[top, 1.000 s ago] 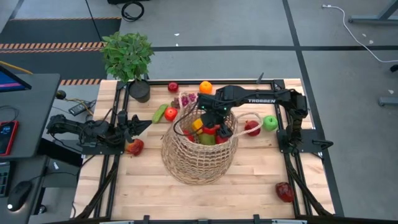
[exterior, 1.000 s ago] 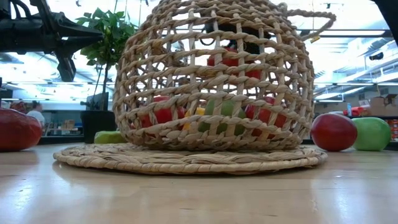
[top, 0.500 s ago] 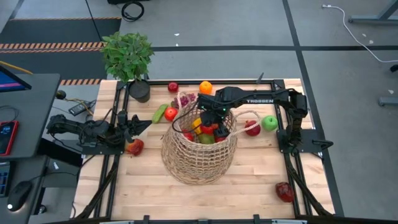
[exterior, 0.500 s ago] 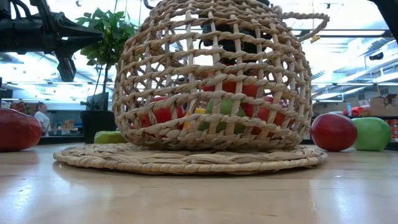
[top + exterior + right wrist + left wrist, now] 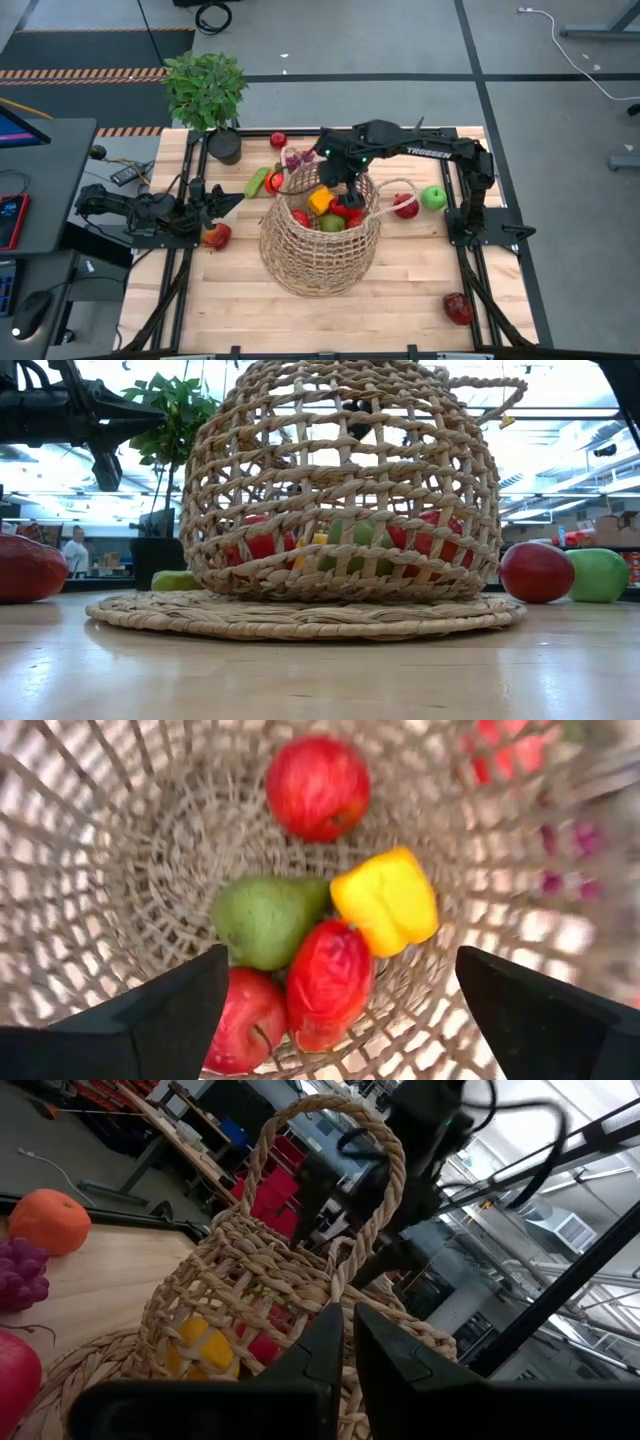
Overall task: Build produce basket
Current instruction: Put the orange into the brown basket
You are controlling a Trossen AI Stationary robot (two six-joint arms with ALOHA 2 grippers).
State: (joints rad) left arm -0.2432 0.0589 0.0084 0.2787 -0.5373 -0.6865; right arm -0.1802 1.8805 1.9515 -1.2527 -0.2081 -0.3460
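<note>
The tan wicker basket (image 5: 320, 250) stands mid-table on its round mat (image 5: 300, 615). Produce lies inside it: a red apple (image 5: 318, 785), a green pear-shaped fruit (image 5: 265, 920), a yellow pepper (image 5: 387, 898), a red pepper (image 5: 330, 980) and another red apple (image 5: 245, 1020). My right gripper (image 5: 335, 172) hangs over the basket's far rim, open and holding nothing, its fingers (image 5: 150, 1020) spread wide above the fruit. My left gripper (image 5: 215, 205) waits shut at the table's left, beside a red fruit (image 5: 216, 236).
Loose produce lies around the basket: orange (image 5: 330, 140), purple grapes (image 5: 298, 158), cucumber (image 5: 258, 181), red apples (image 5: 278, 140) (image 5: 405, 206), green apple (image 5: 434, 197), red pepper (image 5: 457, 308). A potted plant (image 5: 207, 90) stands at the far left corner.
My right gripper opened and let go of a red piece, which dropped among the fruit in the basket. It then rose out of the basket toward the far rim. The left arm stayed put.
</note>
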